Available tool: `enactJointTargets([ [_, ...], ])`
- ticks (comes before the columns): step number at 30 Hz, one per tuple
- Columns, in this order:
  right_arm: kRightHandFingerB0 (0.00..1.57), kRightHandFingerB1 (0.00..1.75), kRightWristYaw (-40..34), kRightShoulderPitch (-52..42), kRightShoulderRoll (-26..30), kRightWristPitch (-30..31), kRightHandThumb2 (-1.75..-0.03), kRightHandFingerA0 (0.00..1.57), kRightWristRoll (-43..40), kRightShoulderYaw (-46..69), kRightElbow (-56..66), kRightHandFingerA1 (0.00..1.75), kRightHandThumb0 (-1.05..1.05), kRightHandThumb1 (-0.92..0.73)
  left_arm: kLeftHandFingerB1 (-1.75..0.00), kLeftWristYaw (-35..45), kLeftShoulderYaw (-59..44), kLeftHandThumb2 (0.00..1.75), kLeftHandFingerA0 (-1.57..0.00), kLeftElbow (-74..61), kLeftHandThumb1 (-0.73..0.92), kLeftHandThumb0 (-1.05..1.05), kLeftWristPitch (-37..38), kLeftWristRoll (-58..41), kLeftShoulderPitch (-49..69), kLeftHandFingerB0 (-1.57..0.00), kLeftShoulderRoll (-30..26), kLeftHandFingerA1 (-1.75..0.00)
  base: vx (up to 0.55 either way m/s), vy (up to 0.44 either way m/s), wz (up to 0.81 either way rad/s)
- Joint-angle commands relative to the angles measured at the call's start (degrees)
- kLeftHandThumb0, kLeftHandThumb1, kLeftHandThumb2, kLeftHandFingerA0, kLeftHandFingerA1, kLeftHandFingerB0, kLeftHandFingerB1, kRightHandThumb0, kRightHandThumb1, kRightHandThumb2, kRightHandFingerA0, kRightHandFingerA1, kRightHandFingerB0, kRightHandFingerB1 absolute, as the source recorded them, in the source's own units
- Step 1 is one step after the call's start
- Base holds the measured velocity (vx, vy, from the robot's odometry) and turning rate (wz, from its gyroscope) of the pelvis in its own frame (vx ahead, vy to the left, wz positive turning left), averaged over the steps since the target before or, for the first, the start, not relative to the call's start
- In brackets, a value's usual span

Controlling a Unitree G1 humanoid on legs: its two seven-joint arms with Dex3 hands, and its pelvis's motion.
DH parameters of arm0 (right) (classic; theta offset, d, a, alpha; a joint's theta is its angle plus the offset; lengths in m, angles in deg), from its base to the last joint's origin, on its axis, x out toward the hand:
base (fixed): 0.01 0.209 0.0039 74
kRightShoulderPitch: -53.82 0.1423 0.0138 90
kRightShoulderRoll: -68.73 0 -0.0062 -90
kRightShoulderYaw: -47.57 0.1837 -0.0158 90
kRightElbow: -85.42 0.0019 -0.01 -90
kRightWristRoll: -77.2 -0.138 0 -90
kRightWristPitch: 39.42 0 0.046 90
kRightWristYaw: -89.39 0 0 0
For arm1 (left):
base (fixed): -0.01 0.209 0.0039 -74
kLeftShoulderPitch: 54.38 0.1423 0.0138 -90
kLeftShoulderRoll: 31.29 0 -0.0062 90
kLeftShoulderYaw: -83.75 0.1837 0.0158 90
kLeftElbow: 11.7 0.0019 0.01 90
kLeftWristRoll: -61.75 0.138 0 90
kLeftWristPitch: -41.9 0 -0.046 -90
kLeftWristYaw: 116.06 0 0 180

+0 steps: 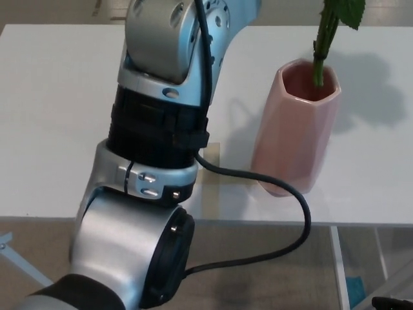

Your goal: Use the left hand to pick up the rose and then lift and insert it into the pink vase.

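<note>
The rose [328, 32] shows only as a green stem and leaf, standing upright with its lower end inside the mouth of the pink vase [295, 126]. The vase stands upright on the white surface [51, 116]. The left arm [161, 129] fills the foreground, trailing a black cable [284, 194]. Neither robot hand is visible, so their state cannot be told.

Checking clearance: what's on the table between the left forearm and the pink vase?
In the head view, only bare white table with a tape cross; lower down, the arm's black cable curves past the pink vase.
</note>
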Motion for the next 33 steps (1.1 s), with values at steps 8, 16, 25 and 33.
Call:
enactJointTargets([
  [8,0.54,0.47,0.49,-0.21,0.29,0.52,-0.58,0.58,-0.50,0.50,-0.41,0.49,-0.19,-0.61,-0.94,0.11,2.56,0.66,-0.93,-1.52,0.84,-0.17,0.17,0.22,4.11,-0.80,0.50,-1.46,0.00,0.000,0.00],
  [16,0.55,0.47,0.61,0.08,0.20,0.63,-0.58,0.58,-0.59,0.62,-0.22,0.49,-0.19,-0.61,-0.94,0.42,3.06,0.69,-0.91,-1.54,0.82,-0.15,0.35,-0.36,6.19,-0.81,1.13,-1.47,0.00,0.000,0.00],
  [25,0.55,0.47,0.01,0.86,0.38,1.10,-0.58,0.58,-0.16,0.28,-0.18,0.49,-0.20,-0.61,-0.97,0.52,3.43,0.67,-0.89,-1.24,0.83,-0.16,0.54,-0.31,7.42,-0.80,1.21,-1.49,0.00,0.000,0.00],
  [33,0.55,0.47,-0.33,1.27,0.46,1.35,-0.58,0.58,0.22,-0.12,-0.39,0.49,-0.20,-0.61,-0.97,-0.04,4.96,0.65,-0.89,-2.91,0.84,-0.17,-0.38,0.48,9.86,-0.78,1.33,-1.46,0.00,0.000,0.00],
])
